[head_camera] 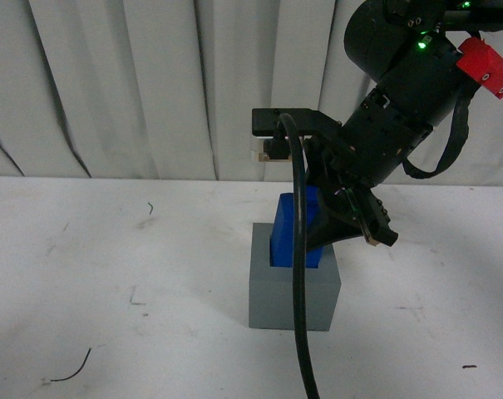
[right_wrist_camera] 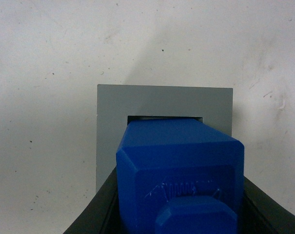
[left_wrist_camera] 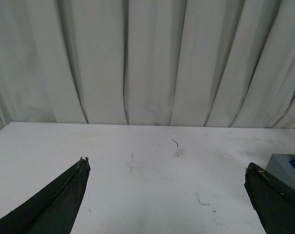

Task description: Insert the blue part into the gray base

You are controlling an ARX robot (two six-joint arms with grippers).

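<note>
The gray base (head_camera: 291, 298) stands on the white table in the middle of the front view. The blue part (head_camera: 286, 231) is tilted, its lower end inside the base's top recess. My right gripper (head_camera: 332, 226) is shut on the blue part from the right side. In the right wrist view the blue part (right_wrist_camera: 181, 165) fills the space between the jaws, its knob nearest the camera, its far end in the recess of the base (right_wrist_camera: 164, 100). My left gripper (left_wrist_camera: 167, 168) is open and empty over bare table; the base's corner (left_wrist_camera: 284, 165) shows beside one finger.
A white table (head_camera: 110, 274) with scuff marks runs to a grey curtain (head_camera: 151, 83) at the back. A black cable (head_camera: 301, 283) hangs in front of the base. A small dark wire scrap (head_camera: 72, 370) lies at the front left.
</note>
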